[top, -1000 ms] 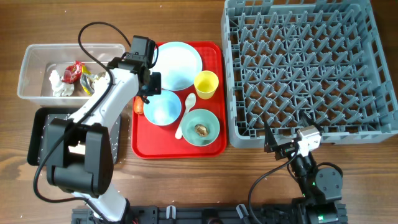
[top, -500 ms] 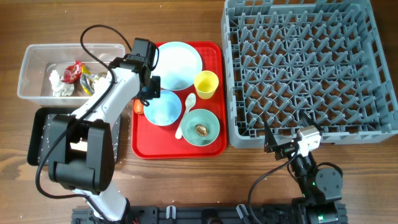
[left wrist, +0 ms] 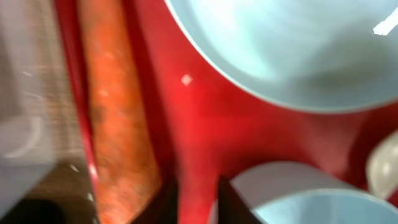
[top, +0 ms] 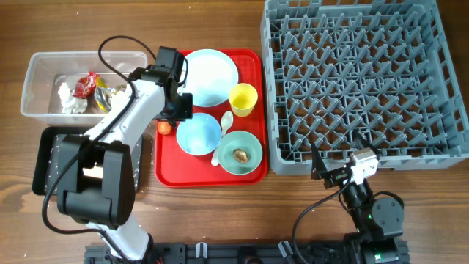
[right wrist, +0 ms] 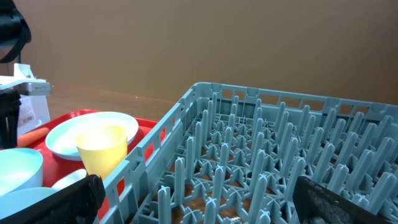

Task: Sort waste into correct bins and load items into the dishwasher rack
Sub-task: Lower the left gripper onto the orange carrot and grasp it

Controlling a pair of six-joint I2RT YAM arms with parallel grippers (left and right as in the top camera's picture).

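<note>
The left gripper (left wrist: 198,199) is hanging slightly open and empty over the red plastic tray (left wrist: 205,130). The long orange carrot (left wrist: 115,124) is lying just beside it, along the tray's left rim. The right gripper (top: 325,172) is standing wide open, empty.

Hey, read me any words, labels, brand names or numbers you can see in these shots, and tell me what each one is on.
No text here can be read.
White sticker on the left arm: dark print, too small to read.
Red and yellow wrappers in the clear tub: any print is too small to read.
Nothing else in view shows lettering.
</note>
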